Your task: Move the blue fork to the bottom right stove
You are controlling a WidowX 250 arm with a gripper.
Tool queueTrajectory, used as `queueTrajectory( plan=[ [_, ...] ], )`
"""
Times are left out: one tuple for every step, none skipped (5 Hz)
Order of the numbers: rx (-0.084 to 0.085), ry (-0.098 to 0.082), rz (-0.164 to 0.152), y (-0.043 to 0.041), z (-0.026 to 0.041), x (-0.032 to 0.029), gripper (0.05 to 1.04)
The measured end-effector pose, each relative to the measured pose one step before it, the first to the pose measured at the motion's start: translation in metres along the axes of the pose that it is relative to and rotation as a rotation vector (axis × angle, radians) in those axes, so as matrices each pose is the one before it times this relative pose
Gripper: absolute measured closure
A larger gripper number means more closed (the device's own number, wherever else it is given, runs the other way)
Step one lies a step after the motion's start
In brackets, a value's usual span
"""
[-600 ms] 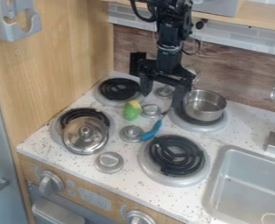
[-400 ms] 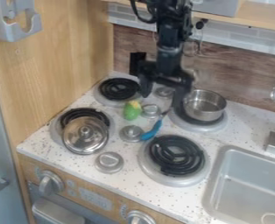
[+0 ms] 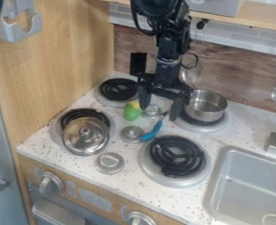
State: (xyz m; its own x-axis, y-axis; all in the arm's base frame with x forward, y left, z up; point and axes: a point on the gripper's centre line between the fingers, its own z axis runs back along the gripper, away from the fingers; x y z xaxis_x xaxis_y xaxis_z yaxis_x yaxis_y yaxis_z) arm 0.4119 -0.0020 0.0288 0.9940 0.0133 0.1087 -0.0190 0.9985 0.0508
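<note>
My gripper [image 3: 159, 111] hangs over the rear half of the stove top, open, its two fingers spread wide with a gap between them. The blue fork [image 3: 153, 132] lies on the speckled counter in the middle of the stove, its blue handle toward the viewer and its dark end pointing back, close to the right finger. The bottom right stove burner [image 3: 176, 155], a black coil in a silver ring, is just in front and to the right of the fork's handle.
A steel pot [image 3: 205, 105] stands on the back right burner. A green and yellow toy [image 3: 132, 110] is near the left finger. A metal lid [image 3: 85, 136] leans on the front left burner. The sink [image 3: 252, 184] is at the right; silver knobs [image 3: 110, 163] stand between burners.
The gripper has come lower and slightly toward the viewer over the stove, its fingers still apart. The fork, pot and lid have stayed in place.
</note>
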Motion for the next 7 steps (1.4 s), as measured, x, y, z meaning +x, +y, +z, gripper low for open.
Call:
queueTrajectory(
  plan=[
    [-0.0145,0.0173,0.0733,0.01539,-0.00971,0.01013,0.084],
    [-0.0189,0.0030,0.0727,0.01584,-0.00843,0.01508,0.084],
    [-0.0096,-0.0128,0.0307,-0.00292,-0.00776,0.00913,0.084],
    [-0.0096,0.0138,0.0291,-0.00585,-0.01795,0.00444,0.084],
    [0.0087,0.0297,0.0193,-0.00287,-0.01732,0.00039,0.084],
    [0.0284,0.0443,0.0147,0.00121,-0.02348,0.00271,0.084],
    [0.0025,0.0041,0.0149,-0.00154,-0.00666,0.00449,0.084]
  ],
)
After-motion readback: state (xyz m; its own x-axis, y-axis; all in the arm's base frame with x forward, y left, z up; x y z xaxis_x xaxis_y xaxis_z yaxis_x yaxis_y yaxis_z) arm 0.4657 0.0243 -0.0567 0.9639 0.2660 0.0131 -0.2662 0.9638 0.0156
